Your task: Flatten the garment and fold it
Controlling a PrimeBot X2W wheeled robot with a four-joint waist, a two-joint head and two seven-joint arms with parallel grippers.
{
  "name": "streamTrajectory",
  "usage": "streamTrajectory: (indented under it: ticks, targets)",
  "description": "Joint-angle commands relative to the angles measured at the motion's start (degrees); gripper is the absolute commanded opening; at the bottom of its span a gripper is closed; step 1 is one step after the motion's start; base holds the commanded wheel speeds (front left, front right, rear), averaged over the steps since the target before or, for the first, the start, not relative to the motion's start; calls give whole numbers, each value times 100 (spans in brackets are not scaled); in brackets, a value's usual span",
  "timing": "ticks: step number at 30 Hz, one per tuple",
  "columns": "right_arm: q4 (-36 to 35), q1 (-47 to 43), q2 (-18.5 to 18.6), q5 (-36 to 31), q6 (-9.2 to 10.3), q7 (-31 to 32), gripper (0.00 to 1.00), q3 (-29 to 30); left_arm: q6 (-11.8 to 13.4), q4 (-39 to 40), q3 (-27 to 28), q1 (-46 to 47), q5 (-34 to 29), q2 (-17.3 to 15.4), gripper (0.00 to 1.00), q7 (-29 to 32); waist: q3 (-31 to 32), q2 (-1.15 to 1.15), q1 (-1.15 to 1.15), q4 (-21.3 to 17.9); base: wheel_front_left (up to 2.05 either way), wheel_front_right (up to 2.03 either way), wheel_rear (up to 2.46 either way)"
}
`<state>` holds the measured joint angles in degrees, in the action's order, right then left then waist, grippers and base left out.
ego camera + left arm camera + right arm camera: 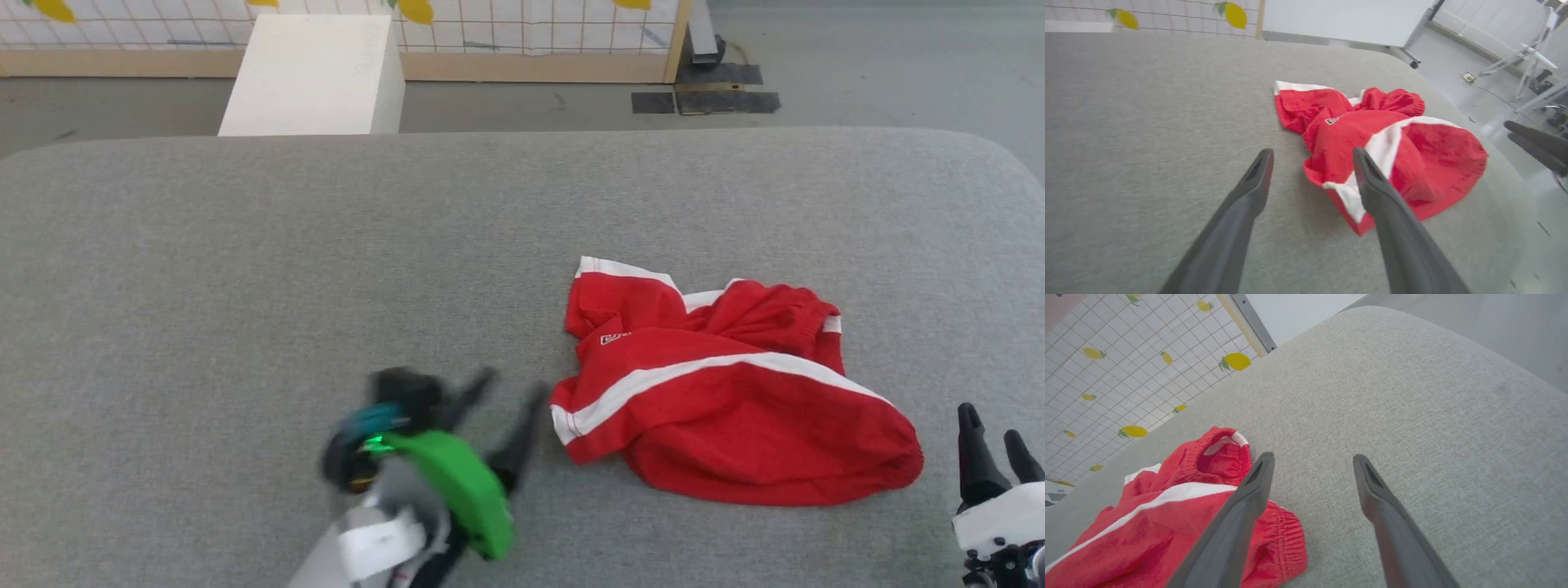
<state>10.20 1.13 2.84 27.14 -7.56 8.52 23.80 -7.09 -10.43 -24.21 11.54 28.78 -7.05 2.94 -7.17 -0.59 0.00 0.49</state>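
Red shorts (727, 392) lie bunched on the grey padded surface (245, 269), right of centre. Left gripper (514, 384) and right gripper (989, 425) both gape wide, holding nothing. Best to pinch opposite edges, then pull apart.

Readable text: none | garment (735, 408): small white logo (614, 338), possibly lettering, blurred

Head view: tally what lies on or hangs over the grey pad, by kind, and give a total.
Shorts: 1
Hands: 2 (left hand, right hand)
Total: 3
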Motion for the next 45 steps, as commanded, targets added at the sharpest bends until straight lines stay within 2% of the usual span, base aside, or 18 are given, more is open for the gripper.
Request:
streamTrajectory:
  ticks: [1, 3, 6, 11, 12, 13, 14, 15, 21, 25, 31, 37, 41, 45]
  targets:
    - [29, 118, 4, -54, 8, -50, 100, 13, -38, 53, -282, 192, 81, -172, 100, 352, -42, 59, 0, -49, 0, 0, 0]
    - [67, 159, 4, -74, 8, -76, 100, -2, -38, 118, -823, 408, 212, -385, 100, 1001, -78, 59, 0, -96, 0, 0, 0]
    - [122, 207, 4, -75, 8, -122, 100, -84, -39, 123, -1123, 645, 291, -620, 100, 1604, -141, 59, 0, -190, 0, 0, 0]
    - [223, 248, 4, -16, 8, -231, 100, -245, -39, 126, -1227, 781, 593, -628, 100, 1889, -227, 59, 0, -319, 0, 0, 0]
    - [240, 252, 4, -7, 8, -254, 100, -267, -39, 137, -1259, 794, 647, -615, 95, 1892, -248, 59, 0, -336, 0, 0, 0]
    - [261, 260, 4, 2, 8, -282, 100, -289, -39, 151, -1314, 810, 718, -601, 49, 1888, -266, 59, 0, -352, 0, 0, 0]
    - [280, 266, 4, 3, 8, -303, 100, -297, -39, 167, -1371, 821, 781, -591, 38, 1878, -277, 59, 0, -360, 0, 0, 0]
    - [295, 277, 4, -12, 8, -327, 100, -306, -39, 199, -1425, 836, 874, -579, 0, 1838, -303, 59, 0, -372, 0, 0, 0]
    - [329, 331, 4, -126, 8, -407, 100, -347, -39, 322, -1561, 984, 1106, -694, 0, 1416, -353, 59, 0, -330, 0, 0, 0]
    - [348, 356, 4, -150, 8, -406, 100, -417, 21, 404, -1186, 1065, 1154, -824, 0, 946, -327, 59, 0, -206, 0, 0, 0]
    - [348, 397, 4, -208, 8, -381, 100, -525, 492, 514, -184, 1206, 1163, -1226, 0, 197, -253, 59, 0, 49, 0, 0, 0]
    - [373, 477, 4, -241, 8, -357, 100, -692, 1028, 365, 617, 761, 1444, -1609, 0, 6, -203, 59, 0, 163, 0, 0, 0]
    - [403, 497, 4, -252, 8, -369, 100, -794, 1361, -35, 1036, -3, 1904, -1593, 0, 16, -184, 59, 0, 156, 0, 0, 0]
    - [441, 439, 4, -298, 8, -348, 100, -852, 1519, -375, 1296, -515, 2286, -1407, 0, -45, -160, 59, 0, 208, 0, 0, 0]
